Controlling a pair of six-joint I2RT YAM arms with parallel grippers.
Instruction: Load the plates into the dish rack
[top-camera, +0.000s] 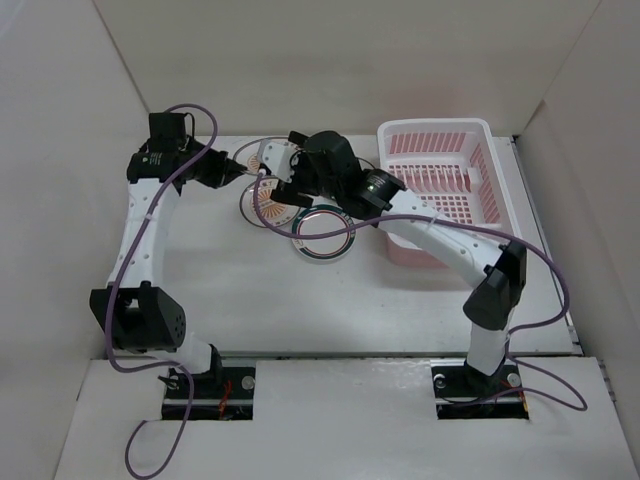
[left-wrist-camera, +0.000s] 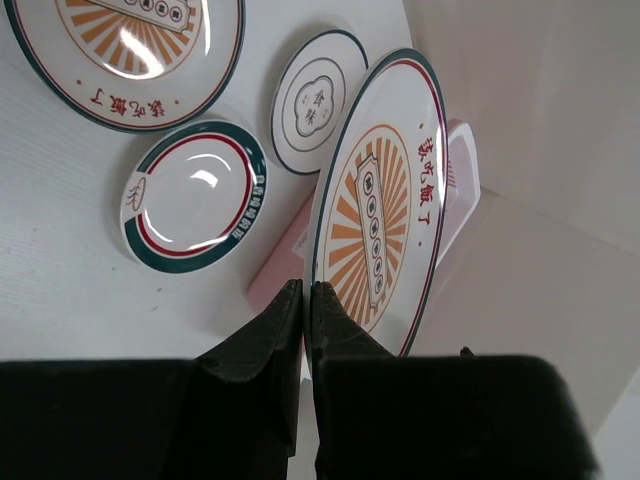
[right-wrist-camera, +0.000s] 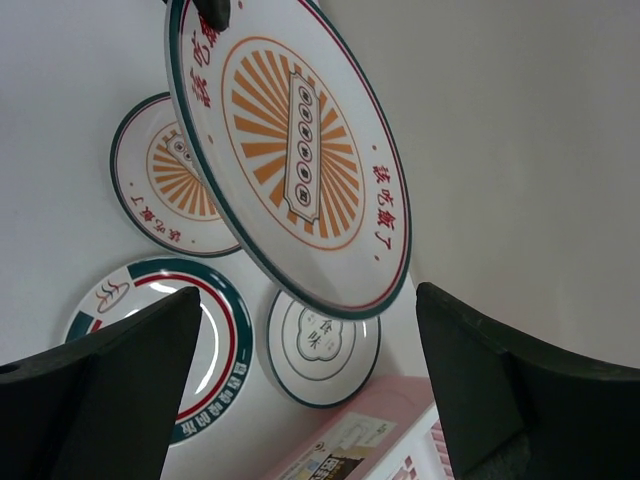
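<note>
Sitting at the worktop's (top-camera: 250, 300) far right is the pink dish rack (top-camera: 432, 127). On the rim of a raised, tilted sunburst plate (left-wrist-camera: 385, 190) with red Chinese lettering, the left fingers (left-wrist-camera: 270, 340) clamp tight; the right fingers (right-wrist-camera: 130, 370) stand wide apart near it. Another sunburst plate (right-wrist-camera: 165, 190), a green-banded plate (left-wrist-camera: 195, 195) and a grey-flower plate (left-wrist-camera: 305, 105) lie flat.

- Bright, even overhead light; soft shadows on top view.
- Glare spots: green-rimmed plate (left-wrist-camera: 195, 195), flat sunburst plate (left-wrist-camera: 130, 50).
- Wrist views: foreground dark, blurry.
</note>
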